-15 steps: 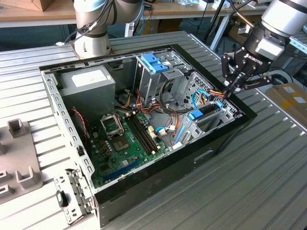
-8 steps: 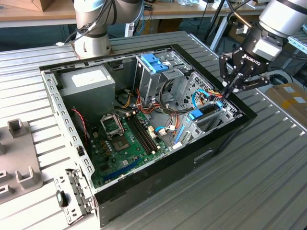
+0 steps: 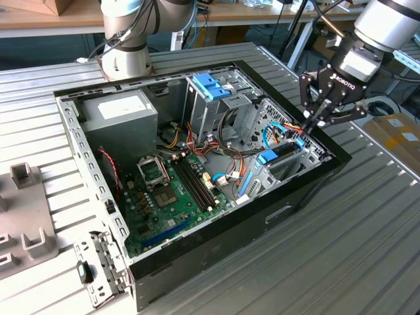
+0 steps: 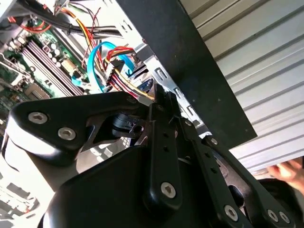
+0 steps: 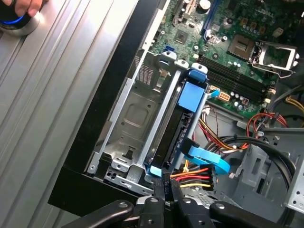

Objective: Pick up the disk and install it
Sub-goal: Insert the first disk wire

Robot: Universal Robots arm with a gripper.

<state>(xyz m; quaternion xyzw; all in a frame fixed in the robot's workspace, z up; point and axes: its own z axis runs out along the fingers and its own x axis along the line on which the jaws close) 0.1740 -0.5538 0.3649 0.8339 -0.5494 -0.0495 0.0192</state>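
While the gripper hovered at its rear end with black jaws closed on a power cable, the disk stood on edge in the case's perforated metal bay, dark-sided, edged by glossy light-blue plastic

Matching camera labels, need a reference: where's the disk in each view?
Exterior view: the disk stands on edge in the drive bay, toward the exterior view's right, just under the gripper.
First wrist view: the disk sits in its slot beside an empty metal bay.
Second wrist view: cannot tell; the gripper blocks that spot.
Shared landmark: the black case wall.
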